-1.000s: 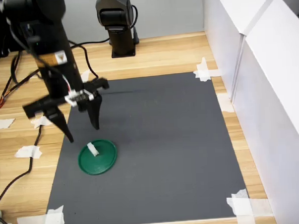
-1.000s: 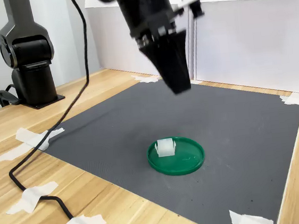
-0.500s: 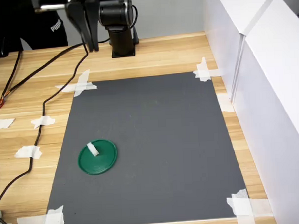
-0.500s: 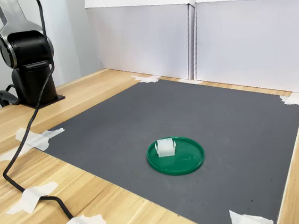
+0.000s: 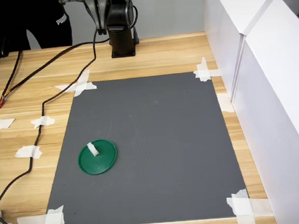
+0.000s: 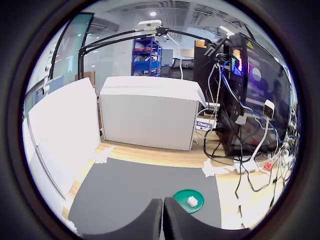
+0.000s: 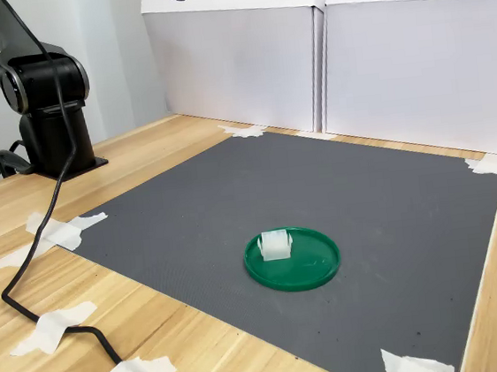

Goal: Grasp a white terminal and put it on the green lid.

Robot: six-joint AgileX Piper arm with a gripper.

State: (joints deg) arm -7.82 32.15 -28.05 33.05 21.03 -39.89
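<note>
The white terminal (image 5: 93,149) (image 7: 275,244) rests on the green lid (image 5: 103,161) (image 7: 311,270), which lies flat on the dark mat near the first exterior view's left edge of the mat. My gripper (image 5: 102,25) is high above the table by the arm's base, far from the lid, and holds nothing. In the wrist view my gripper (image 6: 163,212) has its fingers pressed together, and the lid (image 6: 182,196) with the terminal (image 6: 192,201) shows small and far below. The second exterior view catches only a dark piece of the arm at its top edge.
The dark mat (image 5: 150,136) is taped to a wooden table. The arm's black base (image 5: 121,34) (image 7: 44,101) stands at the back. A black cable (image 5: 45,101) trails over the table at the first exterior view's left. White walls (image 5: 256,62) close off the first exterior view's right. A person in black clothing (image 5: 31,23) is behind.
My gripper rose from just above the lid, pulled back toward the base and went from open to shut. The terminal stayed on the lid.
</note>
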